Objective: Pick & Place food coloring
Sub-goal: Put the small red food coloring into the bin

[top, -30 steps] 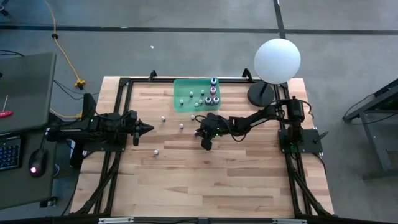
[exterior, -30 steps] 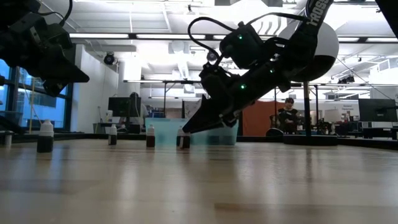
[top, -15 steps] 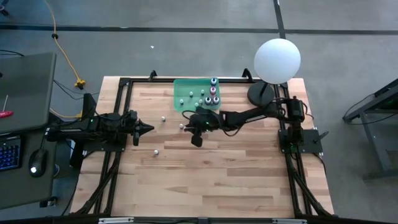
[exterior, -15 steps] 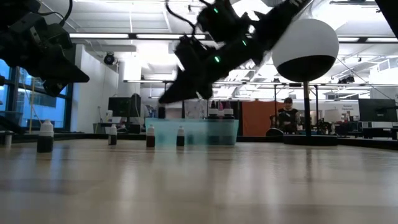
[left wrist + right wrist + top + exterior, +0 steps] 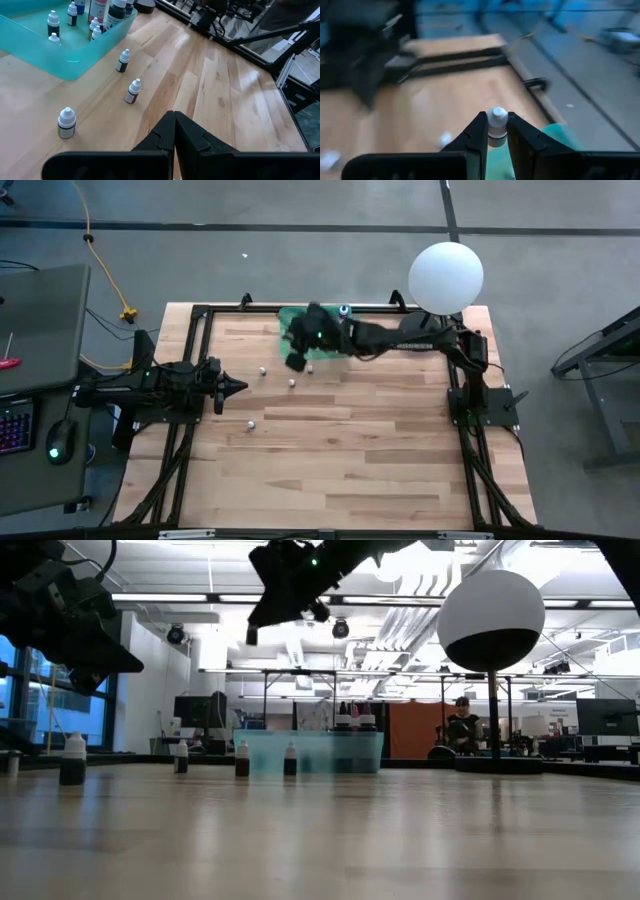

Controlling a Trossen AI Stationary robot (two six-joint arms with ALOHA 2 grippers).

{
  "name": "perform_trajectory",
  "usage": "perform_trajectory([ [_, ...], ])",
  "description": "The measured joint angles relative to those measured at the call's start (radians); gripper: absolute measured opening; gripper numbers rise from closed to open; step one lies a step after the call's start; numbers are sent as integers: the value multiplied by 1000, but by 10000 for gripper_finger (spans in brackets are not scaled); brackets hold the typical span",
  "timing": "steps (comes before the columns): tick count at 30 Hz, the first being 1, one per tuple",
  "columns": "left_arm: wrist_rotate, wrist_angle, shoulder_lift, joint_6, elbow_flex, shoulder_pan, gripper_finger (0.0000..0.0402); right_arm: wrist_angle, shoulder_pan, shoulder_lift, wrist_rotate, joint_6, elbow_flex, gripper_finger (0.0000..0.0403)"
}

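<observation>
Small white-capped food coloring bottle (image 5: 496, 120) pinched between the fingers of the right gripper (image 5: 494, 131), carried high above the table and poised over the near edge of the green tray (image 5: 287, 320). Inside that tray, several more bottles already standing, among them taller ones with dark and pink contents (image 5: 98, 8). Outside it, three loose bottles (image 5: 66, 122) left on the wooden table (image 5: 380, 450), just beside the tray's open side, with a fourth farther toward the left arm. Step in hand, by the look of it: transport toward the drop-off. Next move likely to call for lowering over a free patch of tray floor, clear of the standing bottles, then letting go upright. Left gripper (image 5: 174, 131) clenched on nothing, parked at the table's left side, pointing toward the loose bottles.
</observation>
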Motion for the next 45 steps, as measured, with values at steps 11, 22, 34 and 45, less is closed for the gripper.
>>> perform_trajectory([
  [11,0,0,0,0,0,0,0,30,-141,46,223,235,43,51],
  [22,0,0,0,0,0,0,0,48,-216,211,178,462,41,51],
  [34,0,0,0,0,0,0,0,48,-209,237,255,652,41,51],
  [45,0,0,0,0,0,0,0,95,-141,236,224,606,41,51],
])
